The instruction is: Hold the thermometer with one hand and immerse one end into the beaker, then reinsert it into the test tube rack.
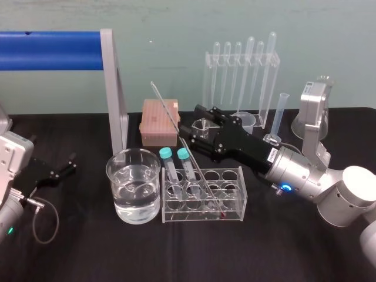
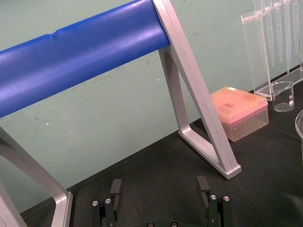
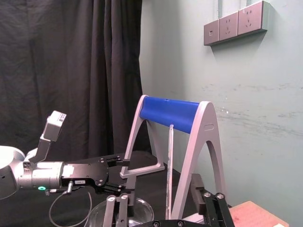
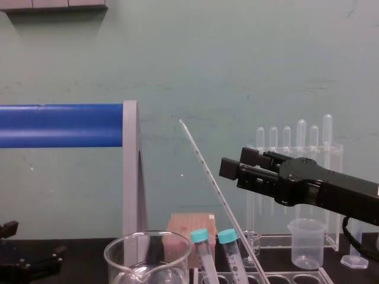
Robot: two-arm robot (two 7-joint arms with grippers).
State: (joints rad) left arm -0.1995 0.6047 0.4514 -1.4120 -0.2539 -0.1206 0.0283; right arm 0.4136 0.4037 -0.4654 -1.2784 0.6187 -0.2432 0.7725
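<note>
The thermometer leans up and to the left out of the test tube rack, its lower end down in a rack hole. My right gripper is open beside the thermometer. In the right wrist view the thermometer stands free between the spread fingers, touching neither. The chest view shows the gripper just right of the rod. The beaker, part full of water, stands left of the rack. My left gripper rests open at the table's left, with nothing between its fingers.
Two teal-capped tubes stand in the rack's left holes. Behind are a pink tip box, a tiny glass beaker, a cloudy plastic beaker, a pipette stand and a graduated cylinder. A blue roller on a silver frame stands back left.
</note>
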